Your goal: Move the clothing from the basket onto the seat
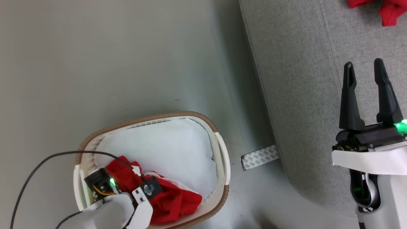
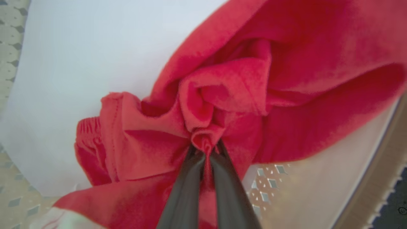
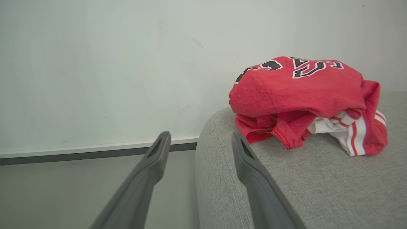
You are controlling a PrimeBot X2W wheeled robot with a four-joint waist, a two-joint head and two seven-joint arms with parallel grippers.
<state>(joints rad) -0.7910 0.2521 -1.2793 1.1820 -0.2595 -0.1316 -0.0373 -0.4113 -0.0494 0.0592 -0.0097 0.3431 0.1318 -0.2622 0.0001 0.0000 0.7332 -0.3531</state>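
**Left jaws closed on red clothing in basket; right jaws open above seat**

Left gripper (image 2: 205, 149): it reaches down into the basket (image 1: 159, 116). The basket stands on the floor (image 1: 111, 63) near the seat (image 1: 302, 79), not touching it. The jaws are drawn together on a bunched fold of the red clothing (image 2: 238, 79), and the fabric puckers around the tips.

Clothing in basket: it lies crumpled in the near part of the basket, on a plain white sheet (image 1: 165, 146) that covers the bottom. Whether any of it is raised off the sheet cannot be told. In the head view the wrist covers part of the heap. A black cable (image 1: 38, 165) loops from the wrist across the rim and out above the floor.

Right gripper (image 1: 364, 68): it is held over the seat near its edge. The jaws stand wide apart with nothing between them. Contact with the upholstery cannot be determined.

Second garment (image 3: 295, 92): it is red, with black-and-white numerals and white, red-striped trim. It sits in a crumpled heap on the seat cushion close to the edge, apart from the right gripper.

Other: a grey-and-white patterned strip (image 1: 260, 156) lies flat on the floor between basket and seat, one end at the seat's base.
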